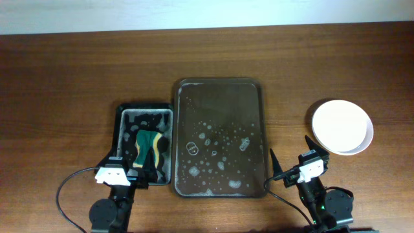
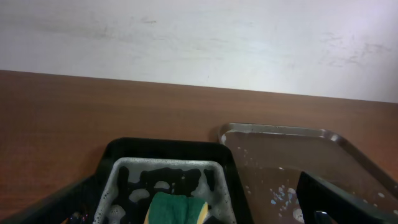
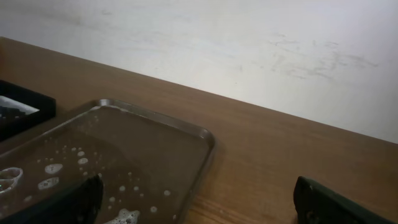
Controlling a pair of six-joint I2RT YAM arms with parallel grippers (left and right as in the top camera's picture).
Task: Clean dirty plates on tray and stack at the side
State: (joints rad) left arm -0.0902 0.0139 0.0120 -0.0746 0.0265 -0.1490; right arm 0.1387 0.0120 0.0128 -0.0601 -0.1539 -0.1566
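Plates (image 1: 341,126) lay stacked right of the tray (image 1: 220,103), just far-right of the open right pincer (image 1: 291,155); left pincer (image 1: 134,167) likewise open.

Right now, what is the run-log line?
plates: stacked right of tray | tray: foamy, bare | sponge: in black tray | left tool: open | right tool: open

One each: plate stack (image 1: 342,126), brown tray (image 1: 220,103), black tray (image 1: 145,105), sponge (image 1: 149,147)
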